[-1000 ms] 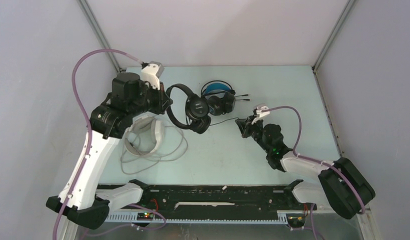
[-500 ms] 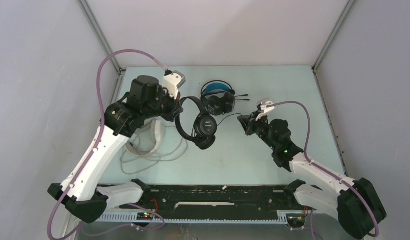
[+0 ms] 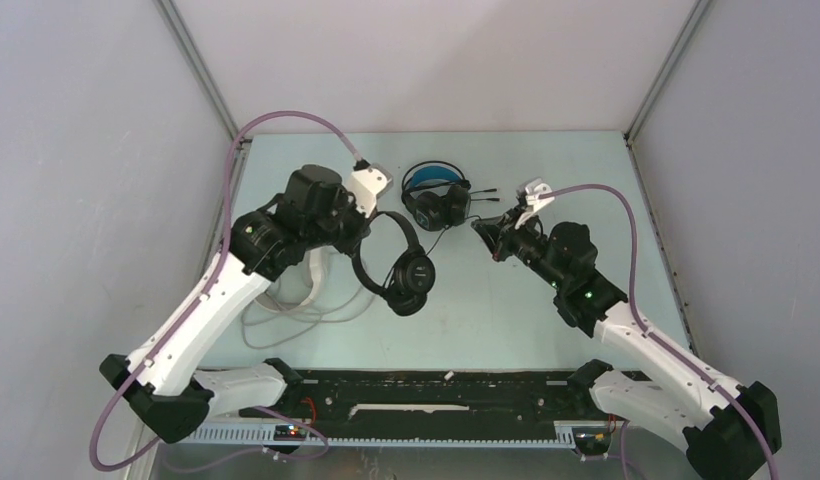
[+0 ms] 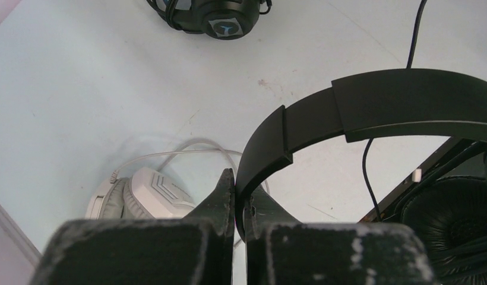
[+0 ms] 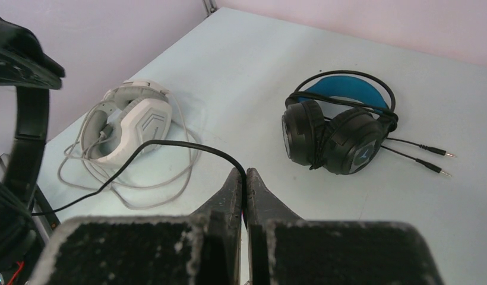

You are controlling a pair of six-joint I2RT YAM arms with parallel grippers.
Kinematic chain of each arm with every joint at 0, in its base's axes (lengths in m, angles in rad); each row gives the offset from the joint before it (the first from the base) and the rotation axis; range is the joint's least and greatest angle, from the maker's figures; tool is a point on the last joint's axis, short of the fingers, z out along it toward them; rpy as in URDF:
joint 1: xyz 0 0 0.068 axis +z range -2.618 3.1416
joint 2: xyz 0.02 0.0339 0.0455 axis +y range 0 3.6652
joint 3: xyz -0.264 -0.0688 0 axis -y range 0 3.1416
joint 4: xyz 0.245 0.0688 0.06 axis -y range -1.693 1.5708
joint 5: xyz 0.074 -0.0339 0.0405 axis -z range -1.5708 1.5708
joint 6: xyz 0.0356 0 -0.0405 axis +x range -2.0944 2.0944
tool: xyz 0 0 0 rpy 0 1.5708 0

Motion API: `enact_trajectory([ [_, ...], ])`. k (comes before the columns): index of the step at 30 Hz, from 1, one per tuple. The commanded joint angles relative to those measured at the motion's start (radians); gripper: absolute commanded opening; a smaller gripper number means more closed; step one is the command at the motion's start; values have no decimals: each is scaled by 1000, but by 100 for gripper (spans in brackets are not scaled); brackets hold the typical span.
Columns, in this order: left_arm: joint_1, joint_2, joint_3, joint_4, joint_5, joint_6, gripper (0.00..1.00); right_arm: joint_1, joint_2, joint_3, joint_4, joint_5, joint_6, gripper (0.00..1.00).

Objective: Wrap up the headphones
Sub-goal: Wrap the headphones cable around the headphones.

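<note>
Headset count: three, all wired: all-black headset [image 3: 398, 268], blue-band headset [image 3: 438, 200], white headset [image 5: 131, 122].
Claw count: two: left claw [image 4: 237, 181], right claw [image 5: 244, 177].
Left claw state: closed, clamped on the headband of the all-black headset, one finger each side of the band's lower end in the left wrist view.
Right claw state: closed, pinching the thin black cable [image 5: 170, 145] at its fingertips.
All-black headset place: centre of the top view, hanging off the left claw. The band is at the claw and the ear cups are lower right of it. Can't tell if the cups touch the desk [image 3: 546, 170].
Black cable run: arcs up from the right claw, then drops toward the lower left of the right wrist view, where the all-black headset sits at the frame edge.
Blue-band headset place: upper centre of the top view, lying on the desk, above the gap between the two claws and touching neither. Its cable is wound round the cups, and two jack plugs [image 5: 446, 154] stick out on the right.
White headset place: left of centre in the top view, on the desk, partly hidden under the left arm and apart from both claws.
White cable [image 3: 316, 310]: loose loops on the desk around the white headset, lower left of the all-black one.
</note>
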Motion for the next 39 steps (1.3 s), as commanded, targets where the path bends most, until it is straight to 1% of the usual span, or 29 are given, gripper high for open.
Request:
enact_trajectory([
  [1, -35, 21, -43, 22, -23, 60, 0, 10, 9, 74, -59, 8, -20, 0],
  [10, -106, 101, -43, -9, -192, 113, 0, 9, 19, 113, -82, 22, 13, 0],
  [14, -141, 142, -30, 3, -241, 106, 0, 10, 8, 151, -126, -50, 54, 0],
  [17, -144, 188, 3, -9, -265, 82, 0, 11, -4, 167, -147, -141, 103, 0],
  [20, -145, 226, 30, -17, -283, 40, 0, 18, -21, 183, -176, -187, 153, 0],
  [27, -143, 303, 90, -26, -327, -31, 0, 31, -45, 204, -161, -308, 270, 0],
  [33, -132, 354, 156, -34, -350, -88, 0, 89, -10, 211, -104, -385, 378, 0],
  [39, -105, 361, 184, 0, -306, -191, 0, 204, 19, 211, -65, -314, 420, 0],
])
